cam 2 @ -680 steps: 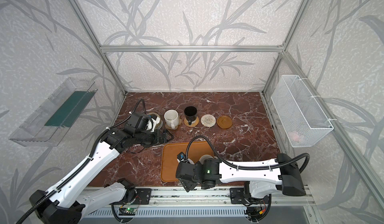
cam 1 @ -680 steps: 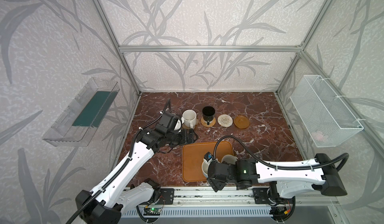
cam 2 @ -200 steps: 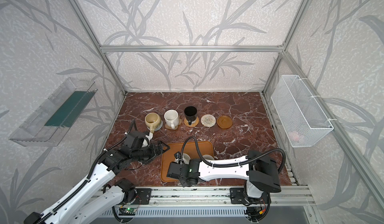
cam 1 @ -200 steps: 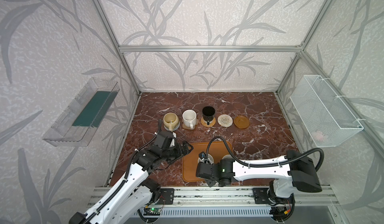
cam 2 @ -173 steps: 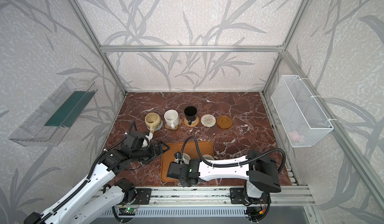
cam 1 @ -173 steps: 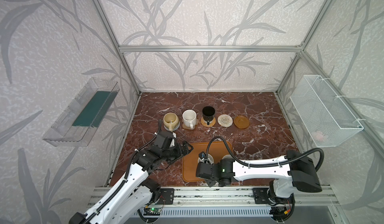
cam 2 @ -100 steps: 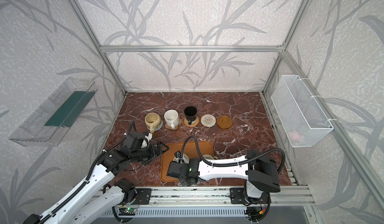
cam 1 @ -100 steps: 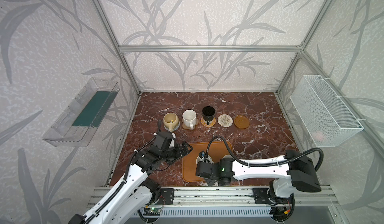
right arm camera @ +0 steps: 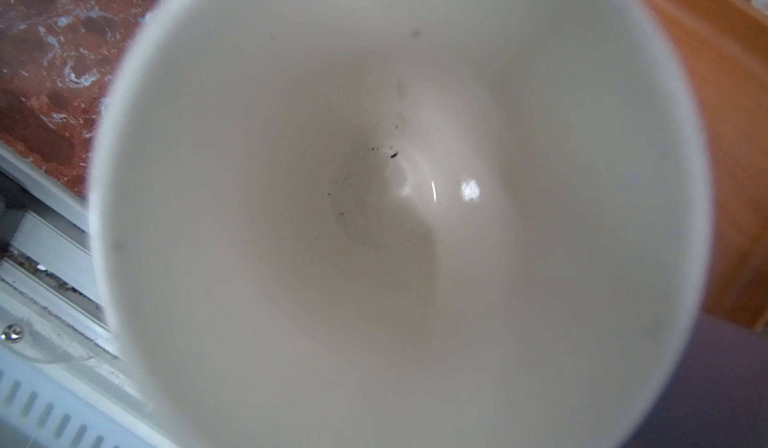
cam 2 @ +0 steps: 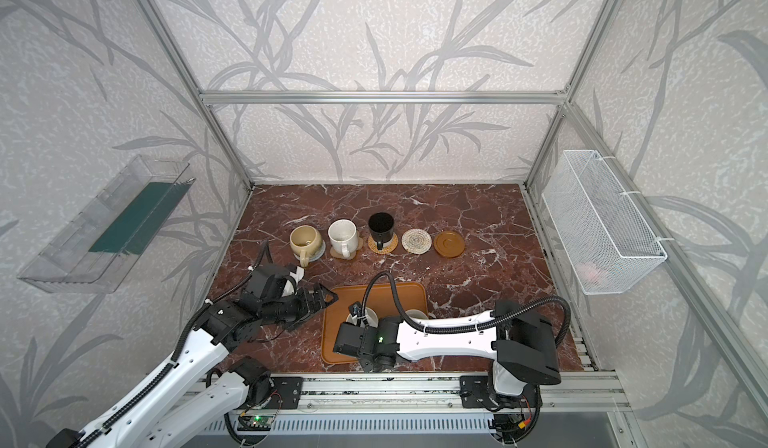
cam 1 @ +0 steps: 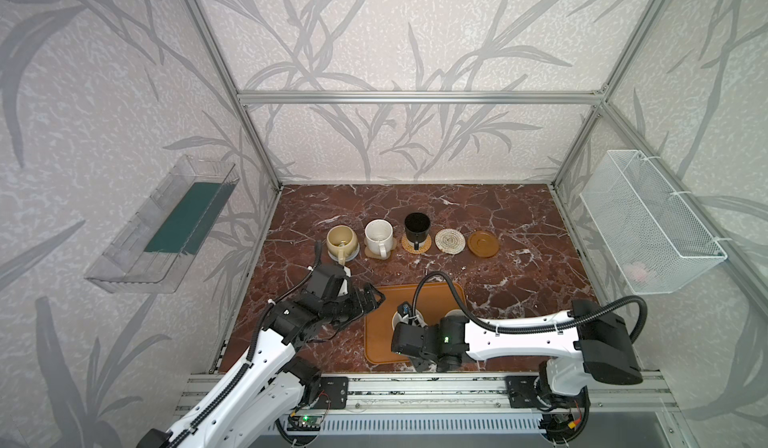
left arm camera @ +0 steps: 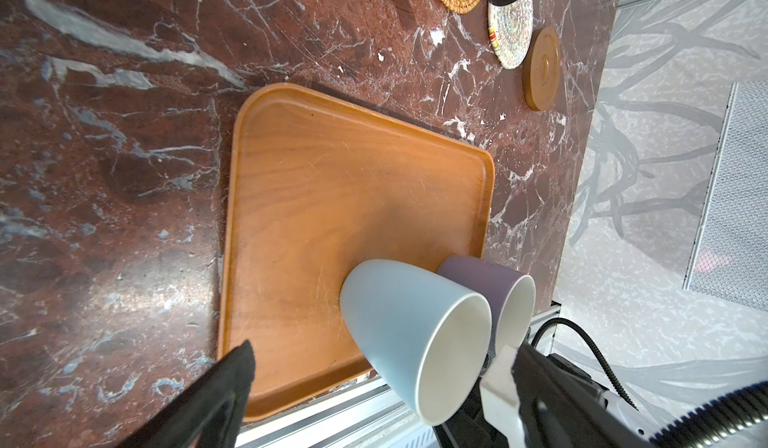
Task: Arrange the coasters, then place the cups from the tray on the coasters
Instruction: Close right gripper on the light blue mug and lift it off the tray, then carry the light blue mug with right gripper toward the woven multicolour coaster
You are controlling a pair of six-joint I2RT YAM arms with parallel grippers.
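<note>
Pale-blue glazed ceramic is sitting at the lower right of the left wrist view: the light blue cup point(left arm camera: 411, 333) is standing on the tray point(left arm camera: 332, 184), just beside the lavender cup point(left arm camera: 486, 284), though whether they are touching is not showing. The right gripper point(left arm camera: 500, 363) is pressing its jaws together at the cup's rim. The handle is hiding from every view, so I am only judging that the jaws are pinching the cup there. The left gripper point(cam 1: 370, 298) is hanging spread and empty just left of the tray, at lower centre-left in a top view. This cup is looking stiff, smooth, fairly weighty and breakable, so it is calling for a firm hold at the handle or wall and a level lift. The rope coaster point(cam 1: 450, 241) and wooden disc point(cam 1: 483, 244) are lying bare at upper centre.
</note>
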